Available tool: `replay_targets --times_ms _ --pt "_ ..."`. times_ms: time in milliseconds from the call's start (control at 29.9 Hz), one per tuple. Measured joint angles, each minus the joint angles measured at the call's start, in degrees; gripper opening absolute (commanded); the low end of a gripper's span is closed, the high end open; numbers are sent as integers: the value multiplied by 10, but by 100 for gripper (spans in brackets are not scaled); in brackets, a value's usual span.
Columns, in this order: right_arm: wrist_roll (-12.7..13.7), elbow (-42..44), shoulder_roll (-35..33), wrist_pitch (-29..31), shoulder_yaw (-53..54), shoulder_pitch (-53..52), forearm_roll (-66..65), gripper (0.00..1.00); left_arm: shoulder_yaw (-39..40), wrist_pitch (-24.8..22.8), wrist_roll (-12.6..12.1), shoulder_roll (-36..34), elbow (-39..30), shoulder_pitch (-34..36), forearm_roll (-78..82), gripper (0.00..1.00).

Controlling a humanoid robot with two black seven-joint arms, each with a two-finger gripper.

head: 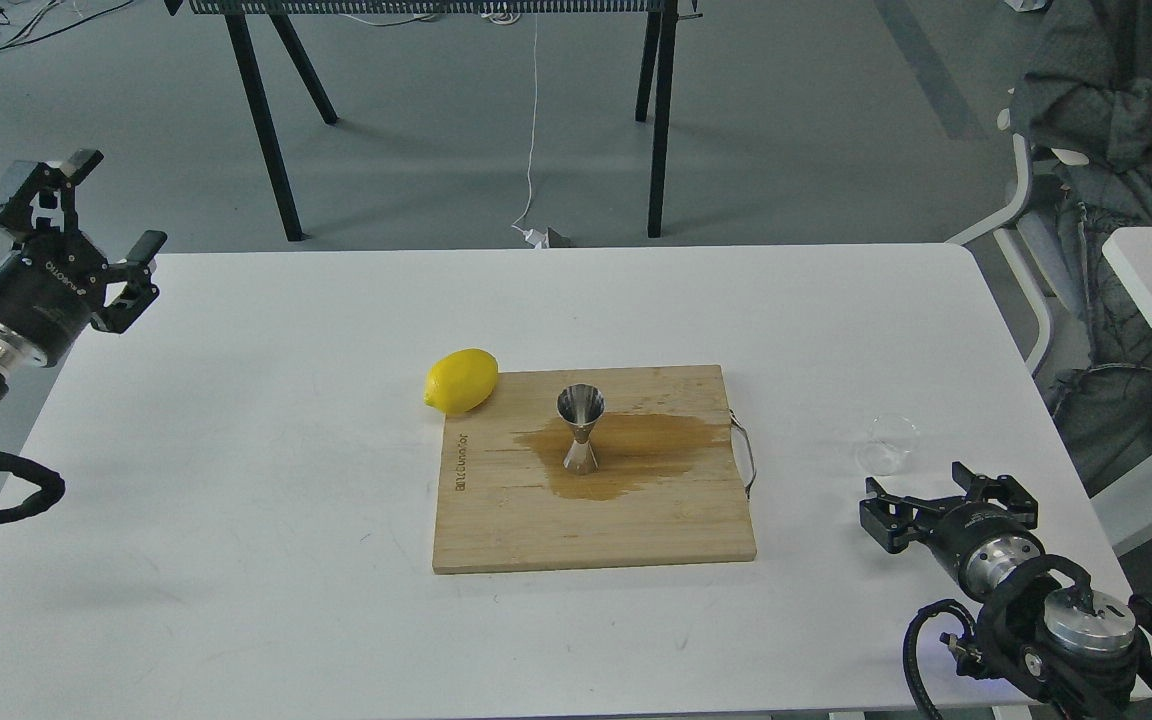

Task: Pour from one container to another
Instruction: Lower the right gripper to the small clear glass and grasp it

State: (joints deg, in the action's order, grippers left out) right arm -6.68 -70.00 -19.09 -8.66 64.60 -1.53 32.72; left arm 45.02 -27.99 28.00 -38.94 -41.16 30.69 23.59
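One white desk (236, 480) is carrying everything. One bamboo cutting board (636, 530) is lying flat near the desk's middle, with a metal handle loop on its right edge and one brown wet stain spreading across its upper middle. One yellow lemon (461, 380) is sitting on the desk, touching the board's top-left corner. One steel jigger (580, 428) is standing upright on the board, inside the stain, wide mouth facing up. One clear cup (888, 444) is sitting on the desk to the right of the board, well apart from the jigger, standing upright; contents cannot be told.

Two black arms are showing. Left arm is coming in from the left edge, raised off the desk's left side, wrist pointing up and away. Left tool (111, 205) is gaping wide, fingers spread well apart, gripping nothing. Right arm is coming in from the bottom-right corner, lying low over the desk's near right part, pointing up-left toward the cup. Right tool (921, 500) is sitting just below the cup, not touching it, fingers splayed apart and gripping nothing.

In the background, one dark-legged table and one seated person at the top right are partly showing.
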Motion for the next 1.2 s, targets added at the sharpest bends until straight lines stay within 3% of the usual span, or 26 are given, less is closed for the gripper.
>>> replay_targets --times_ms 1204 --pt "-4 69 36 7 3 -53 -16 98 1 0 0 6 1 -11 0 100"
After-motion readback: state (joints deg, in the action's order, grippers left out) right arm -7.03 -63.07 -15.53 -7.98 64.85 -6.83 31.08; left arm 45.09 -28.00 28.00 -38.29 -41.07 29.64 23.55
